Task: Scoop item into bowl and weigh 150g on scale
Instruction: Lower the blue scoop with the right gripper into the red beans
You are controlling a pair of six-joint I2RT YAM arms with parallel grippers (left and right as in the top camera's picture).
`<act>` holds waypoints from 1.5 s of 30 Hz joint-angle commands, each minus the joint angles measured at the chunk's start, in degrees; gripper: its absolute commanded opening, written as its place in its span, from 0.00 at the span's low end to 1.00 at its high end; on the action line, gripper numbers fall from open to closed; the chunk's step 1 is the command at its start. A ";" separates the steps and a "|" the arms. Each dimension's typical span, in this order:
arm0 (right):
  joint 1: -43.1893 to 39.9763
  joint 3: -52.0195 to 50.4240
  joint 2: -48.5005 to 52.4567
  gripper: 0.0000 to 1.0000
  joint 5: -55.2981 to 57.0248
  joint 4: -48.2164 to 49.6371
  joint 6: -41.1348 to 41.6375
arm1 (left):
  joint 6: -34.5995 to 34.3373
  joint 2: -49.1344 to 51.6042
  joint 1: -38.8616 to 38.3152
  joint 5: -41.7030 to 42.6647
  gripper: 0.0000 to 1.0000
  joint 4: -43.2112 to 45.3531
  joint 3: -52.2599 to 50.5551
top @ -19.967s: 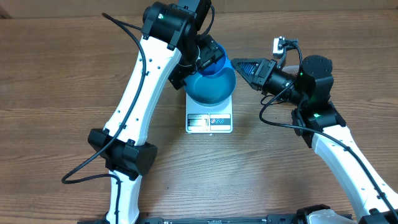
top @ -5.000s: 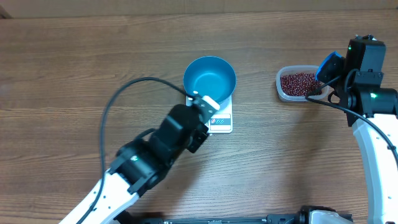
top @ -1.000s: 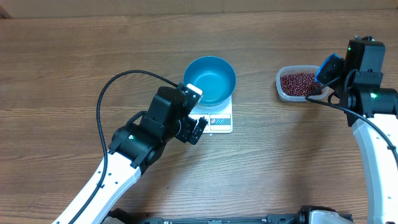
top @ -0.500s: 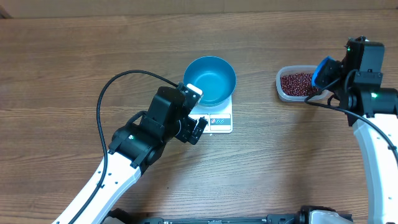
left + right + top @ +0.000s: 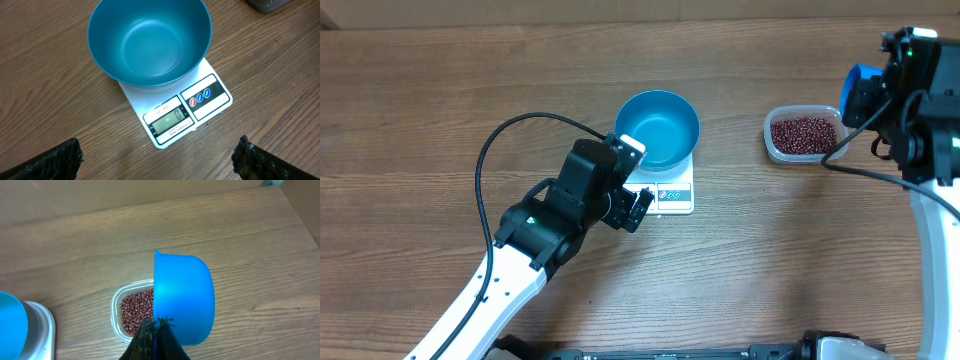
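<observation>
Holds left gripper [image 5: 636, 207] wide apart by flat white square scale [image 5: 670, 193] carrying round deep blue bowl [image 5: 658, 128]. Pinches small blue plastic scoop [image 5: 182, 300] in right gripper [image 5: 156, 335], near clear plastic tub [image 5: 772, 148] of tiny red-brown beans [image 5: 804, 133].

The scale [image 5: 216, 101] is carrying the only writing, and it is showing clearly only in the left wrist view. Its display [image 5: 170, 120] is showing a single digit, 0. Just above the display, a small printed label [image 5: 164, 106] is showing what looks like SF-400, though the letters are tiny. Beside the display, three oval buttons [image 5: 200, 97], one red and two blue, are each bearing a white mark too small to read. From overhead, the scale's markings are blurring beyond reading.
</observation>
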 commanded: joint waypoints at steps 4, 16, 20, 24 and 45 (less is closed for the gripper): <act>-0.28 1.88 7.87 0.04 -0.94 -0.22 -3.82 | -0.72 0.22 0.33 0.90 1.00 0.07 -0.13; -0.28 1.86 16.28 0.04 -0.90 -1.25 -6.73 | -0.72 0.22 0.33 0.90 1.00 0.07 -0.13; -0.28 1.86 17.90 0.04 -0.87 -1.42 -6.75 | -0.72 0.22 0.33 0.90 0.99 0.07 -0.13; -0.28 1.86 19.19 0.04 0.50 -1.68 -6.73 | -0.72 0.22 0.33 0.90 1.00 0.07 -0.13; 10.19 1.86 19.52 0.04 12.96 -0.50 -10.14 | -0.72 0.22 0.33 0.90 0.99 0.07 -0.13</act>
